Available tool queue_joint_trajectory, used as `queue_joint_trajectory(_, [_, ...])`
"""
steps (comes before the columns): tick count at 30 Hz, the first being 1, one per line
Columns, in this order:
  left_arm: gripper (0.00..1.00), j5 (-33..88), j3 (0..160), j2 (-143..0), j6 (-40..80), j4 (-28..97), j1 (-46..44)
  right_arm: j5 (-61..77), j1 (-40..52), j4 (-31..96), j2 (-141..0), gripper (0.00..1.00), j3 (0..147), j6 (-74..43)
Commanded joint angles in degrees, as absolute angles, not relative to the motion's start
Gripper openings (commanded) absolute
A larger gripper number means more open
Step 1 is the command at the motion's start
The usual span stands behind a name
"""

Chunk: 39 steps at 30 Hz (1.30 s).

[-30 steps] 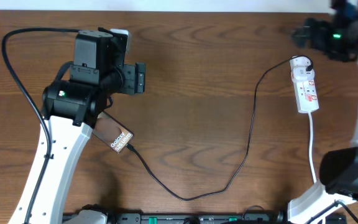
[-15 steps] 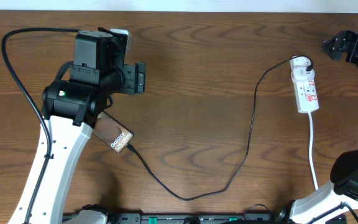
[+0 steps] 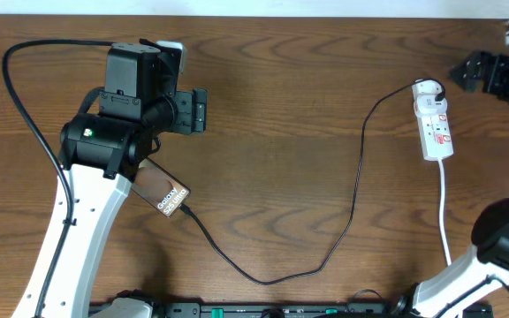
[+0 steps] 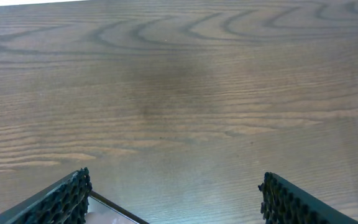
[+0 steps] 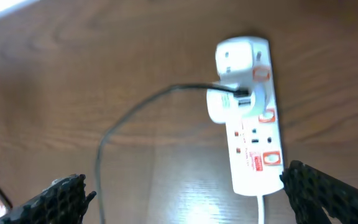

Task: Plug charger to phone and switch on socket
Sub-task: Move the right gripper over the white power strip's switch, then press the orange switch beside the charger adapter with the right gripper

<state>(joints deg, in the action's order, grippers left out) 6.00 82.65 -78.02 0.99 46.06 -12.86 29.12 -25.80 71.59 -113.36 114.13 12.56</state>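
Apparently the long thin black charger cable (image 3: 358, 177) is already plugged into the glossy brownish-silver phone (image 3: 164, 192) lying on the wooden surface (image 3: 281, 88), leaving the white power-strip socket (image 3: 433, 119) to switch on, with the right end effector (image 5: 188, 186) hovering nearby, wide and empty like the left end effector (image 4: 173, 193).

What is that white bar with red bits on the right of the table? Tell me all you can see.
A long, narrow white plastic power strip, lying flat on the wooden table. Red marks dot its face. A white adapter is plugged in near its far end, with a thin black cable running from it. A white cord leaves the near end. Nothing grips it.
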Motion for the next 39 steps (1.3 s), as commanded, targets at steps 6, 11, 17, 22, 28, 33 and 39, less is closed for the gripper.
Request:
queue_joint_trajectory(6, [0.86, 5.30, 83.59, -78.13, -0.21, 46.02, -12.95, 29.95, -25.82, 72.29, -123.70, 0.99, 113.43, 18.11])
queue_joint_trajectory(11, [0.86, 5.30, 83.59, -78.13, -0.21, 46.02, -12.95, 29.61, -25.78, 70.57, -126.61, 0.99, 113.43, 18.35])
queue_joint_trajectory(17, [0.86, 5.30, 83.59, -78.13, -0.21, 46.02, -12.95, 28.69, -25.78, 68.53, -129.60, 0.99, 113.40, 18.55])
queue_joint_trajectory(22, [0.86, 5.30, 83.59, -78.13, -0.21, 46.02, -12.95, 28.80, -25.47, 68.05, -132.60, 0.99, 113.40, 19.53])
queue_joint_trajectory(28, [0.86, 5.30, 83.59, -78.13, -0.21, 46.02, -12.95, 29.12, -24.16, 67.46, -135.31, 0.99, 113.40, 19.99])
queue_joint_trajectory(33, [0.86, 5.30, 83.59, -78.13, -0.21, 46.00, -12.95, 29.10, -22.81, 66.98, -135.39, 0.99, 113.40, 19.99])
queue_joint_trajectory(39, [0.86, 5.30, 83.59, -78.13, -0.21, 46.02, -12.95, 29.10, -22.04, 66.63, -135.39, 0.99, 113.40, 19.99])
